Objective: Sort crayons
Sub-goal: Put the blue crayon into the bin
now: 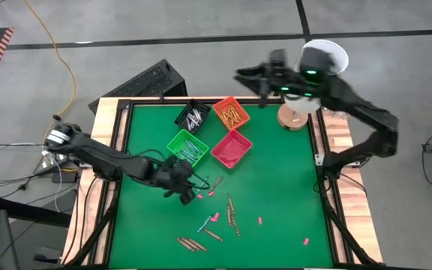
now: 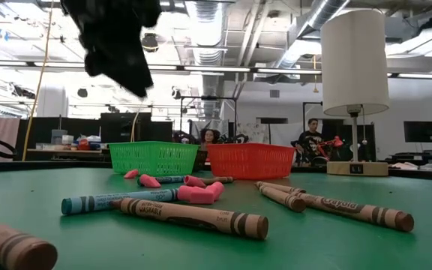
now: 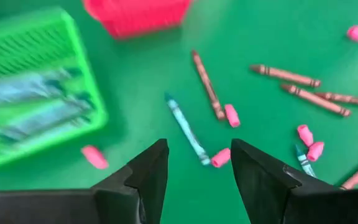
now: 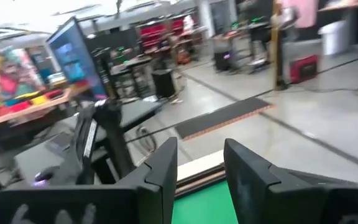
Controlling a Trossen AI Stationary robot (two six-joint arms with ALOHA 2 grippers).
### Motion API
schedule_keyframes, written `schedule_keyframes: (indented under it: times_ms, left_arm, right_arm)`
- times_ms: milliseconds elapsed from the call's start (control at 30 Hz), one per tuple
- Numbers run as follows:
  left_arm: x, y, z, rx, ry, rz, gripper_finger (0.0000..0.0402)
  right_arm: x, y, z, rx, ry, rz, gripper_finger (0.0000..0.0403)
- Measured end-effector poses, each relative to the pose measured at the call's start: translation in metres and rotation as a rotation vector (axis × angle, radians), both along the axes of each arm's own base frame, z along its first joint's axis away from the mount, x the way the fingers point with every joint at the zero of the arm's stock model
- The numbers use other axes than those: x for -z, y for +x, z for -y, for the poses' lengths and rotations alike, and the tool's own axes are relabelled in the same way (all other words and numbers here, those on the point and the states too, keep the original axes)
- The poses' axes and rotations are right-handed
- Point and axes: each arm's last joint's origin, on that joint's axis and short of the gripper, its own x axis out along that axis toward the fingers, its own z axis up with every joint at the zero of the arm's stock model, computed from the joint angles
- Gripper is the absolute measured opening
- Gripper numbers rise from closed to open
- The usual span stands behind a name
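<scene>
Green bin holds blue crayons; orange bin holds orange crayons. Left gripper and right gripper gape empty.

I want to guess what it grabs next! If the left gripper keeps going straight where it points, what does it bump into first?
Probably the blue crayon. The left gripper is open and empty, and that crayon lies on the green table just ahead between its fingers, with a pink bit at its near end. Depth is hard to judge.
</scene>
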Motion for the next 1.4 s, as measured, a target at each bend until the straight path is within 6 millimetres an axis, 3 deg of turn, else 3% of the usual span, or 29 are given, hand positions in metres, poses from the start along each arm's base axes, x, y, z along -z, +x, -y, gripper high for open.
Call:
schedule_keyframes:
  times_ms: [167, 400, 667, 967, 1400]
  left_arm:
    - [0.040, 0.026, -0.011, -0.114, -0.169, -0.091, 0.0164]
    - [0.088, 0.047, -0.018, -0.135, -0.343, -0.221, 0.0164]
    - [0.090, 0.049, -0.016, -0.176, -0.255, -0.209, 0.0164]
    - [0.090, 0.057, -0.019, -0.185, -0.187, -0.195, 0.0156]
    - [0.096, 0.056, -0.018, -0.156, -0.157, -0.245, 0.0011]
  right_arm:
    - [-0.014, -0.051, -0.025, 0.115, 0.002, -0.004, 0.0134]
    - [-0.019, -0.084, -0.051, 0.170, 0.019, -0.012, 0.0134]
    - [-0.015, -0.077, -0.067, 0.151, 0.026, -0.043, 0.0134]
    - [-0.006, -0.057, -0.068, 0.151, 0.026, -0.112, 0.0134]
    - [-0.003, -0.049, -0.068, 0.148, 0.024, -0.130, 0.0134]
